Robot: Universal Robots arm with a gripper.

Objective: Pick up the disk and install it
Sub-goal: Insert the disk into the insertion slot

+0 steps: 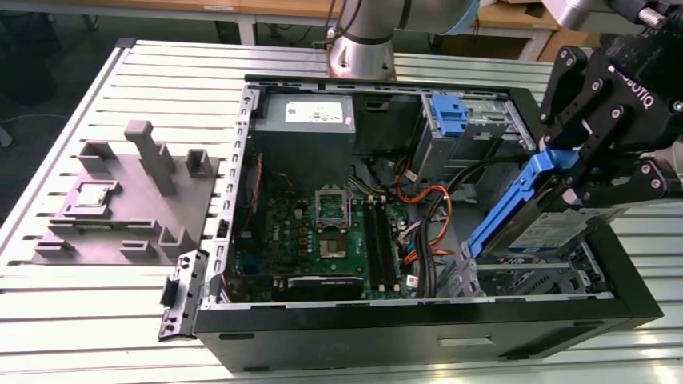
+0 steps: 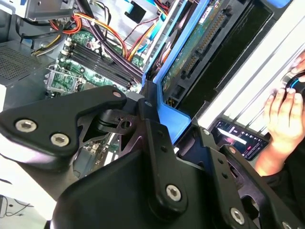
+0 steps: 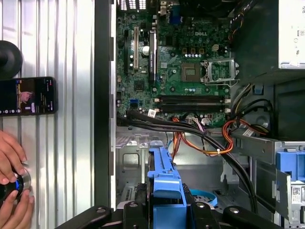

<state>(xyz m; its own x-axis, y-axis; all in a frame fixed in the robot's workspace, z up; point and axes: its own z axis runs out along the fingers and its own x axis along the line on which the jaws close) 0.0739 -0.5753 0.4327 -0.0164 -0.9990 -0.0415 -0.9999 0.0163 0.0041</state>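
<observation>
1. You had white lettering on the gripper (image 1: 565, 180), well apart from the motherboard (image 1: 320, 232).
2. The power supply (image 1: 304, 132) near the motherboard bore a printed sticker (image 1: 316, 114).
3. The label (image 1: 549, 230) on the disk (image 1: 533, 228) was too small to read.

A grey fixture (image 1: 128, 200) lies beside the computer case (image 1: 405, 328).

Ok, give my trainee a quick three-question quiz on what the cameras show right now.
1. True or false: the black gripper is shut on the silver labelled disk in its blue plastic bracket.
2. The disk is: A) flat on the slatted table; B) held tilted over the open black computer case; C) lying on the motherboard.
3. What colour is the second plastic carrier, sitting in the metal drive cage?
Key: 1 true; 2 B; 3 blue.
</observation>
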